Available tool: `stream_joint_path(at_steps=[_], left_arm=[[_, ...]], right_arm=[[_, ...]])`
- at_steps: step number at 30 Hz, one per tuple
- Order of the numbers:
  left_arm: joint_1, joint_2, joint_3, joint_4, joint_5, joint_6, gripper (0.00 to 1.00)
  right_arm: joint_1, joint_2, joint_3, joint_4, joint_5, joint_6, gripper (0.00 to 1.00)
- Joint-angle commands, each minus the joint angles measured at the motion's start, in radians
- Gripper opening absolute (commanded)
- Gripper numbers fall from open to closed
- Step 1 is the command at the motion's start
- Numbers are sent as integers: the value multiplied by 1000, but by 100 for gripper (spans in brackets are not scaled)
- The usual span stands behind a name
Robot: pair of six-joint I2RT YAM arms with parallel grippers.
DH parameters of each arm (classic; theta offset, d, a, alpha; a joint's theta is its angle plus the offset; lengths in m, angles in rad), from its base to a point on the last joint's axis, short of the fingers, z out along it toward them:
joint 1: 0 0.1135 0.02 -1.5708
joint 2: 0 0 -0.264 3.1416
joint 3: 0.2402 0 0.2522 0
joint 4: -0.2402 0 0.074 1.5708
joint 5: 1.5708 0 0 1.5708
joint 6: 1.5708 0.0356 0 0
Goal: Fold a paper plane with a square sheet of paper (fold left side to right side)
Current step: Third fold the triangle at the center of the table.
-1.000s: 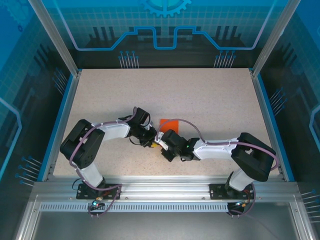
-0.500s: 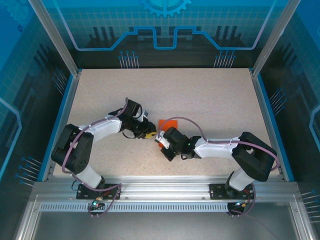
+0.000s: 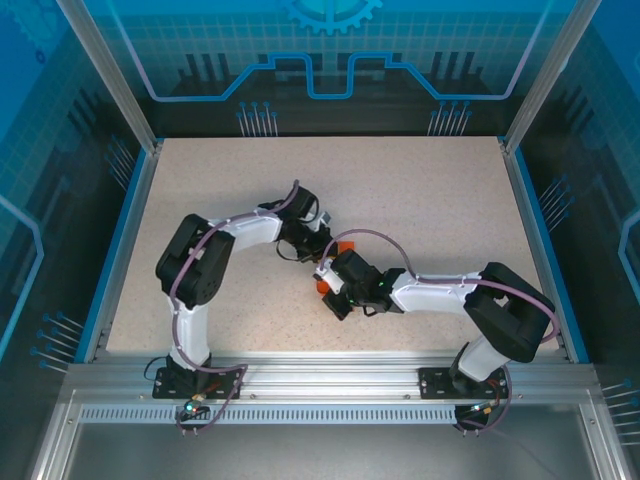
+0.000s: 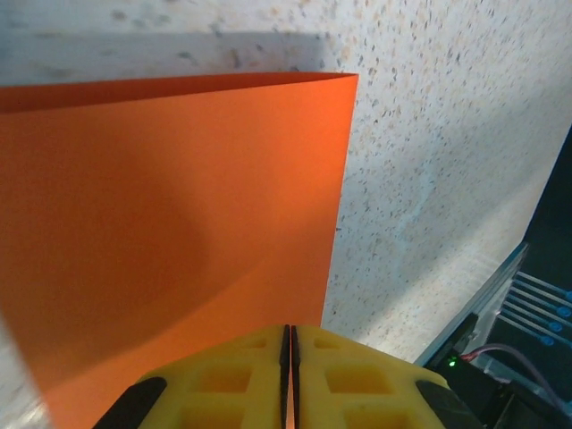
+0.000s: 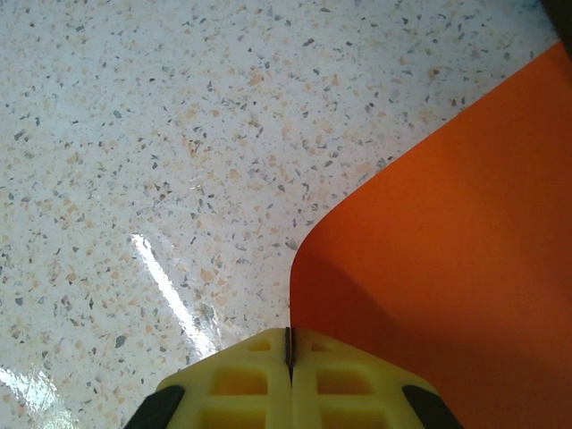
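The square sheet of paper (image 4: 179, 223) is bright orange and bowed up off the speckled table. In the left wrist view it has a straight far edge and a sharp corner. My left gripper (image 4: 288, 332) is closing on its near edge, with a thin orange line between the yellow pads. The sheet (image 5: 465, 250) curves in from the right to my right gripper (image 5: 288, 332), which is shut on its edge. From above, the left gripper (image 3: 320, 247) and the right gripper (image 3: 326, 277) meet mid-table. They cover all but a scrap of the paper (image 3: 321, 290). The paper plane is not made yet.
The speckled table (image 3: 430, 200) stretches wide behind and to both sides of the arms. It has a blue rim, with metal posts and blue panels around it. The right arm's purple cable (image 3: 370, 240) loops over the grippers.
My left arm has swung right and farther back, onto the orange patch that showed behind the right gripper, and its jaws are closing on the paper. The right gripper has barely moved.
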Motion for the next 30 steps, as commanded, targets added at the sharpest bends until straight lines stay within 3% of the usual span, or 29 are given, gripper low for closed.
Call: stream_joint_path(at_steps=[1,8,30], left_arm=[[-14,56,46,-81,-22,53,9],[-26,106,41,-102,-68,68,6],[-40,130,14,-85,-62,53,3]], right_arm=[[-14,-6,-6,-4,-29,23,0],[-44,-28,-12,-16,-18,27,0],[-195,12,-23,-9,-79,77,0]])
